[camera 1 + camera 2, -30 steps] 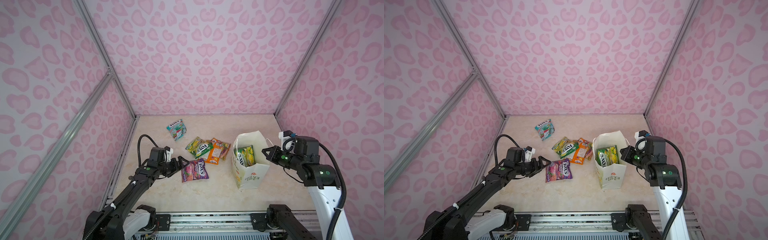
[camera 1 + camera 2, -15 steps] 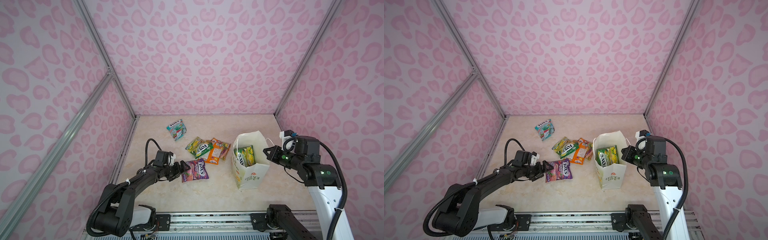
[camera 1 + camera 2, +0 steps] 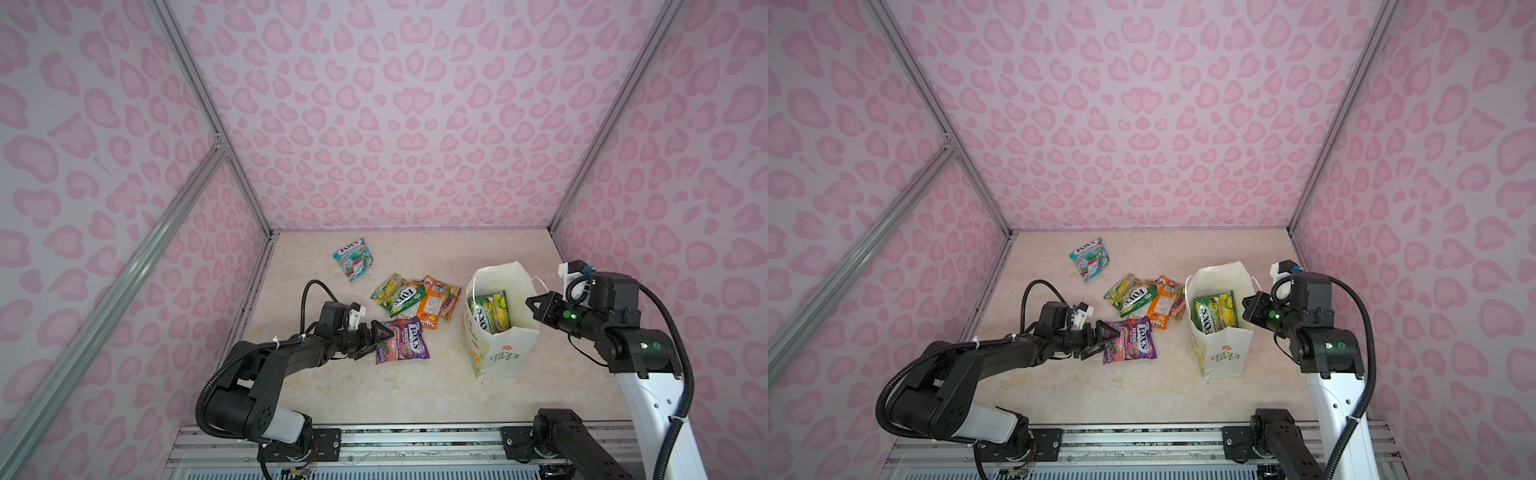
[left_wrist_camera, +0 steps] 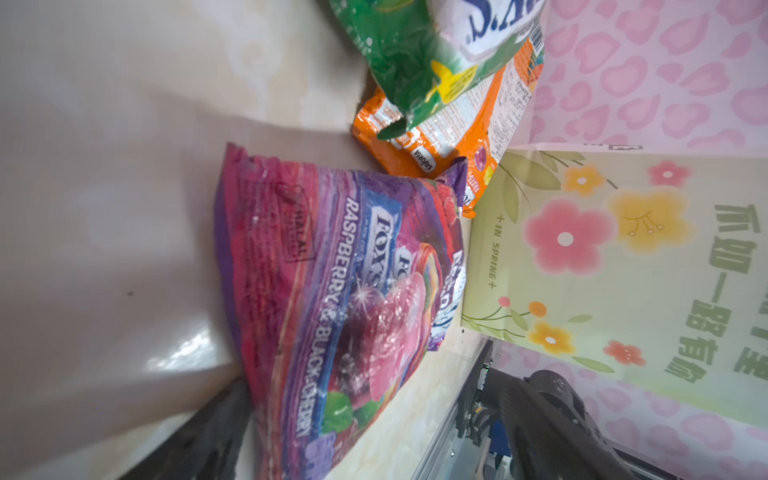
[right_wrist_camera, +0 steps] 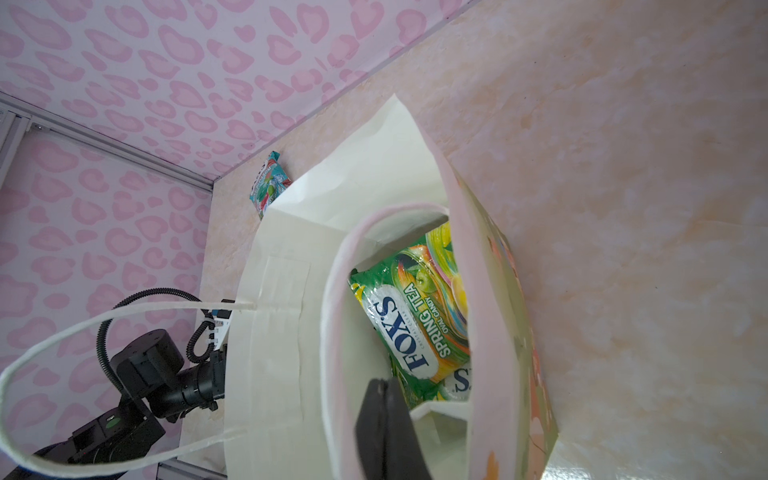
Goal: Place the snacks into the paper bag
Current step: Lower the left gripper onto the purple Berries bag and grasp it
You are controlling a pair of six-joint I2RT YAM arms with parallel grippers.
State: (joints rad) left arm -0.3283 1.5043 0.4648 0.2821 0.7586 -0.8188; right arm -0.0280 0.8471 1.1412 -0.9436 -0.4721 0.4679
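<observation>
Snacks (image 3: 409,296) lie mid-bench, and green pouches stand in the paper bag (image 3: 503,353) near the bench's right edge. Left gripper (image 3: 381,340), spread wide and empty, is at the purple pouch (image 3: 405,344). Right gripper (image 3: 532,305) is closed, seemingly pinching the bag's rim.

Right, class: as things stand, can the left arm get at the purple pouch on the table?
Probably yes: the left arm has its open jaws at the near edge of the purple pouch, and nothing lies on top of it.
</observation>
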